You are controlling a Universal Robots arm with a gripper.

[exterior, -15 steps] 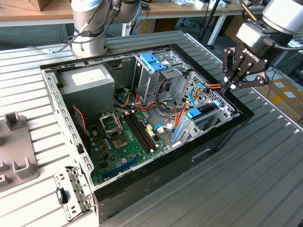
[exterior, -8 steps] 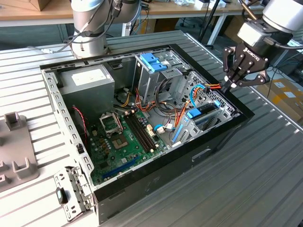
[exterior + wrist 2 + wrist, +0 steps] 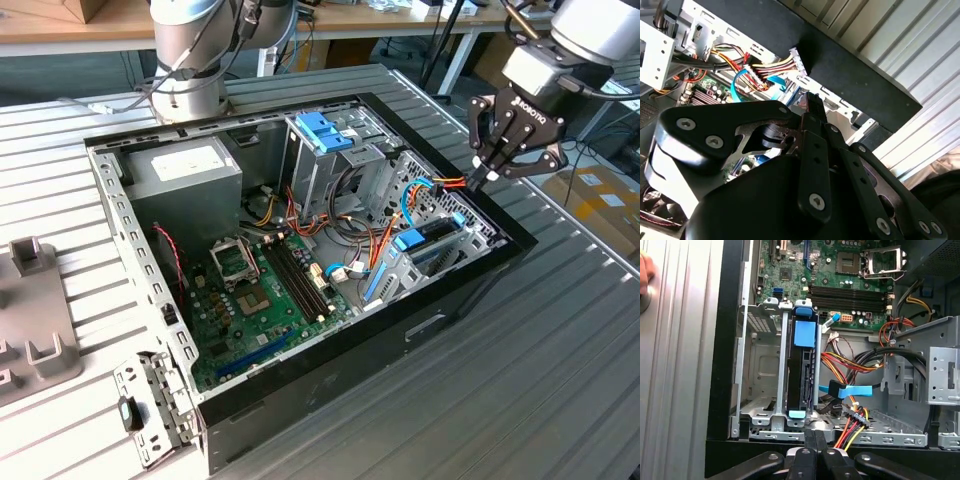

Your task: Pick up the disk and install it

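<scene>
One disk [image 3: 801, 375] in play, and it stands on edge inside the open computer case [image 3: 300, 385], slotted between the silver rails of the small drive bay [image 3: 782, 365] at the case's front corner, blue carrier tabs showing at either end. In the exterior view that same blue-framed disk [image 3: 428, 240] sits low against the case wall, where the bay guides keep it upright. The pincer [image 3: 490, 172] hovers just above that wall, beside the orange and yellow power cable bundle [image 3: 450, 183], fingers drawn together with nothing between them. In the first wrist view the closed pincer tips [image 3: 815, 440] sit just to the right of the disk's near blue tab. The motherboard [image 3: 260, 290] lies deeper in the case.
</scene>
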